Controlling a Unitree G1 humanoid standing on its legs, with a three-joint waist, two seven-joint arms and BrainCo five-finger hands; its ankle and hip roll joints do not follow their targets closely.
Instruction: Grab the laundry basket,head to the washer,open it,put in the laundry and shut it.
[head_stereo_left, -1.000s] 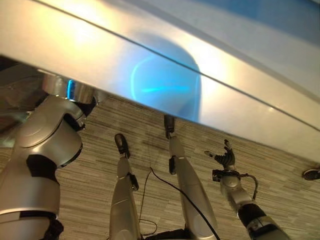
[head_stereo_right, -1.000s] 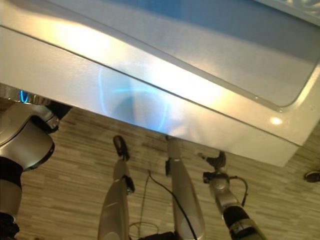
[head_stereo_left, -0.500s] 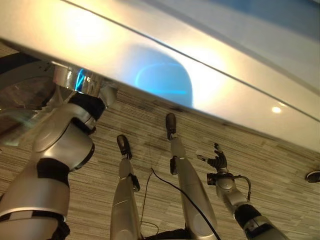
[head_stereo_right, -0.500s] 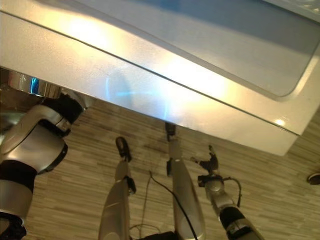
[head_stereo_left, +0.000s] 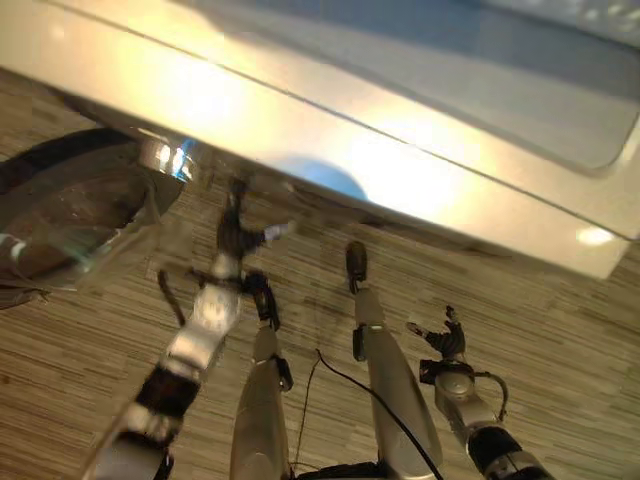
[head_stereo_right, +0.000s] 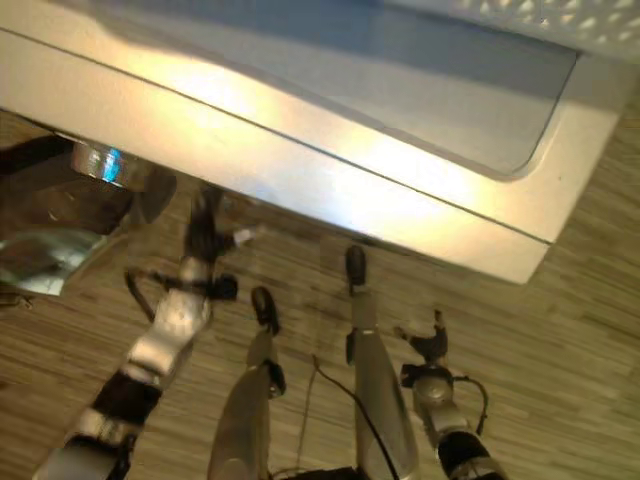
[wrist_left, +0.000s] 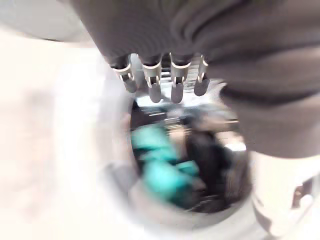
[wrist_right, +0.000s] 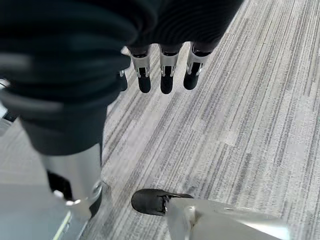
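**Shutting the washer door cleanly**

At the upper left, our left hand (head_stereo_left: 232, 238), fingers relaxed and empty, is near the washer door (head_stereo_left: 60, 225); teal laundry (wrist_left: 162, 172) lies in the drum. We push flat until it latches. Our right hand (head_stereo_left: 445, 340) hangs slack, lower right.

Laundry room; silver washer (head_stereo_left: 330, 130), round door (head_stereo_left: 70, 215), striped carpet (wrist_right: 240, 125).

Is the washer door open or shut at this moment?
Open. The round glass door stands swung out beside the washer, and the left wrist view looks into the drum at teal laundry.
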